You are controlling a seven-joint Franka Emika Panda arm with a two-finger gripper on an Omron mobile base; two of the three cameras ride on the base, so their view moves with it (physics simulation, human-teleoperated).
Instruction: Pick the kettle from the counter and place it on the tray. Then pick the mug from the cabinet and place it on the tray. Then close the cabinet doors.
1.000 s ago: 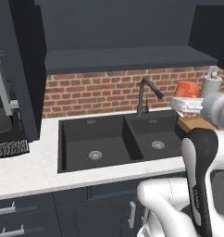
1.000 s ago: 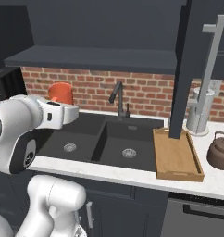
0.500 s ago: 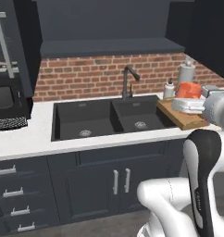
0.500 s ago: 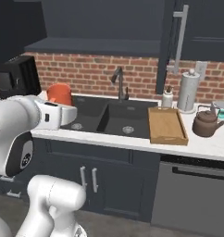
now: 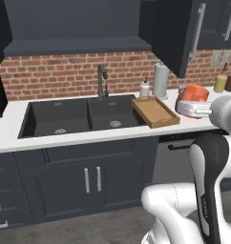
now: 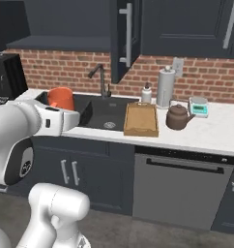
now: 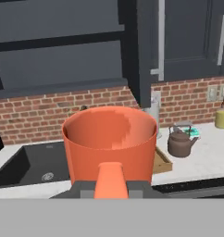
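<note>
Dark cabinetry and red brick wrap this kitchen, with a pale, faintly marbled counter [image 6: 206, 128] running along the wall.

Nearest of all, the gripper [image 7: 111, 187] is clamped on the mug [image 7: 110, 143]. The hand view looks straight into its smooth, orange-red cylinder, open mouth up, its flat handle pointing back between the fingers. From the left base view the mug [image 5: 194, 93] sits at the end of the white arm, held out in front of the counter edge rather than over the tray. The right base view shows the same mug [image 6: 61, 98] in the arm's gripper, level with the sink.

Next back, the black double sink [image 5: 72, 116] is sunk into the stone, a dark arched faucet [image 5: 102, 78] behind it. Just beside the sink lies the tray [image 6: 140, 119], a light wooden rectangle with a low rim, nothing on it.

The right base view adds the kettle [image 6: 178, 116], squat, rounded and brown with an arched handle, standing on the counter just right of the tray and apart from it. The arm hides that spot in the left base view. A small digital scale sits to the kettle's right.

Behind stand a white soap bottle [image 6: 146, 93] and a tall paper towel roll [image 6: 165, 87] against the brick.

Above, one of the cabinet doors [image 6: 124, 36] swings out over the tray, its long silver bar handle facing the room. In the hand view the cabinet [image 7: 63, 60] gapes, dark shelf showing.
</note>
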